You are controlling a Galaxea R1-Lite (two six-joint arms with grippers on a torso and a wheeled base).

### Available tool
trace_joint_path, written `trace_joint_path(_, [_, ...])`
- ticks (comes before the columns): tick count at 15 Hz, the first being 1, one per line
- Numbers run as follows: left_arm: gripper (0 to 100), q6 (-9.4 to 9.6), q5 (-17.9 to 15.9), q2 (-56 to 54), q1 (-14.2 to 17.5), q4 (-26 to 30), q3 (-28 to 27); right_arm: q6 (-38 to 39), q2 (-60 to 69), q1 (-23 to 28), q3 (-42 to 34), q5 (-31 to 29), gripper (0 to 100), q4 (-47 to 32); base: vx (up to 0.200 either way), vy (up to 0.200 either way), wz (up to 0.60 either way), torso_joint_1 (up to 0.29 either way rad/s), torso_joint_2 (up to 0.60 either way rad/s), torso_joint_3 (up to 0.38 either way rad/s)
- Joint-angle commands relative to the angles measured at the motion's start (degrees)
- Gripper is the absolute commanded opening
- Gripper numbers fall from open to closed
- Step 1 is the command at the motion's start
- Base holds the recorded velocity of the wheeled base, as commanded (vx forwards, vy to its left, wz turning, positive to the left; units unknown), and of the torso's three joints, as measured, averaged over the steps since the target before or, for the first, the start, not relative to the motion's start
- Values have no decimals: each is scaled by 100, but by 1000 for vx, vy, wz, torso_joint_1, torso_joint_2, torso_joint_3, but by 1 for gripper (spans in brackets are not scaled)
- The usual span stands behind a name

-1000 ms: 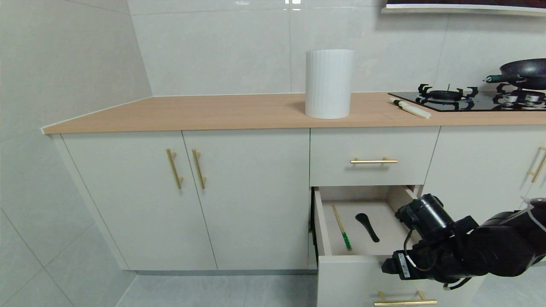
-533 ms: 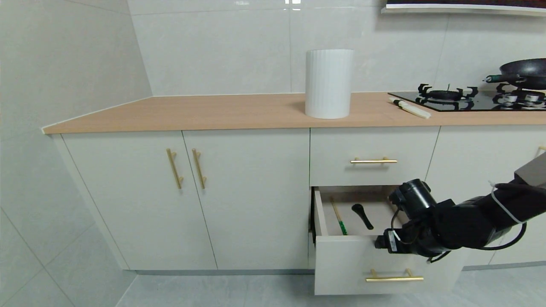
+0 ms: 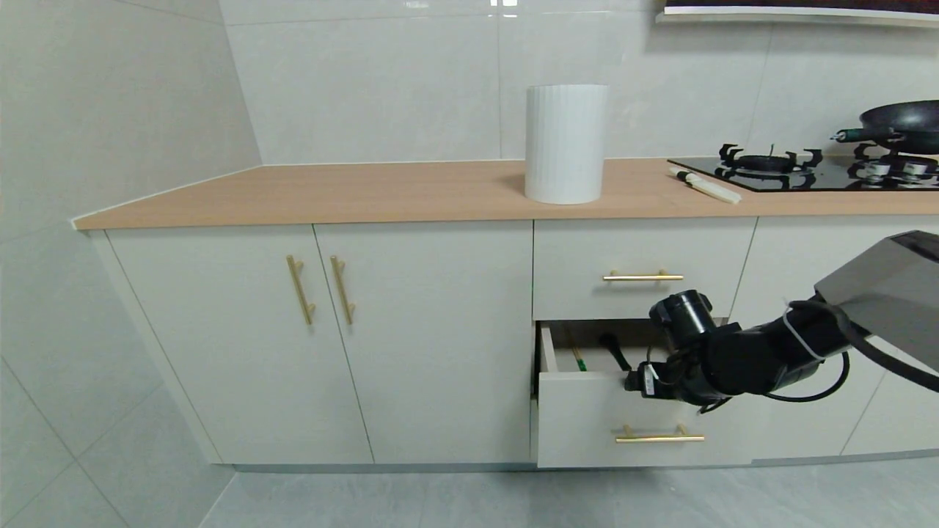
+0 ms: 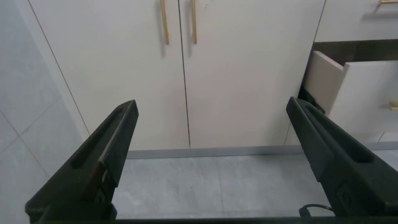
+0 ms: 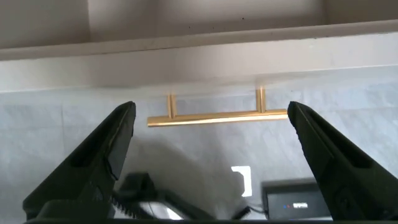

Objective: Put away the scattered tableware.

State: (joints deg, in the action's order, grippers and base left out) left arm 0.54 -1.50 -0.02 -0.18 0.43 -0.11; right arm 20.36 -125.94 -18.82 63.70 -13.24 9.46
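A low drawer (image 3: 587, 422) stands partly open, with chopsticks (image 3: 577, 358) and a black spoon (image 3: 615, 352) lying inside. The right gripper (image 5: 210, 112) sits at the drawer front's upper edge, jaws apart, above the gold handle (image 5: 217, 118). The left gripper (image 4: 211, 109) hangs near the cupboard doors (image 4: 249, 68), jaws apart and holding nothing.

Black right arm under a grey shell, and two dark grippers.
The right arm (image 3: 763, 356) is glossy black and rounded, with a stubby black cylinder (image 3: 686, 308) at the wrist, a small white label (image 3: 650, 372), a white cable tie (image 3: 796, 326), a thin black cable (image 3: 836, 381) and a flat grey panel (image 3: 888, 282). The left gripper (image 4: 211, 106) and right gripper (image 5: 210, 115) have matte black, wedge-shaped fingers (image 4: 106, 155).
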Motion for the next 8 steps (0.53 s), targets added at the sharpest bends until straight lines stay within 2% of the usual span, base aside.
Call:
trace_joint_path(1, [100,-1,1,2,1,1,2,3,-449,98,108,-3,100,531,0,0,0,0,0,0])
trace_joint_path(2, [100,-1,1,2,1,1,2,3,-449,98,108,-3,100,531,0,0,0,0,0,0])
trace_joint_path(3, [100,-1,1,2,1,1,-7,-6,-607,142,90,6,100,988,0,0,0,0,0,0])
trace_joint_path(8, [100,-1,1,2,1,1,-7,-14,-1196,599,257,-21,100,2007,0,0,0,0,0,0])
